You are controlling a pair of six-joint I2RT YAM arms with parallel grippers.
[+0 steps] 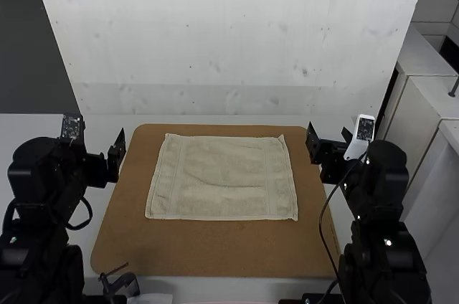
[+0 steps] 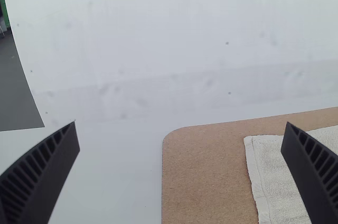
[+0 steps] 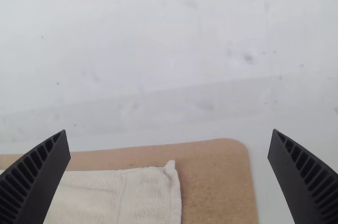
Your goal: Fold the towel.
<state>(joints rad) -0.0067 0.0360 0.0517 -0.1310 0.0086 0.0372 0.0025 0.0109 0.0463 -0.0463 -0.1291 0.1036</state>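
Both claws spread and bearing no cloth; towel flat, grip and alignment faults foreseeable.
Left gripper (image 2: 180, 128) and right gripper (image 3: 169, 131) stand with fingers wide apart, one beyond each side of the towel (image 1: 222, 178), touching none of it. The towel lies spread, unfolded, on the brown board (image 1: 215, 250), with slight ripples and its far right corner (image 3: 170, 167) turned up. Probable faults: a shallow pinch, since the hem lies low against the board, letting the edge slip out; fingers set too low, scraping or catching the board; uneven lifting by the two arms, skewing the fold; a one-sided pull, dragging the whole cloth; the turned-up corner, if left uncorrected, creasing under and leaving edges mismatched.
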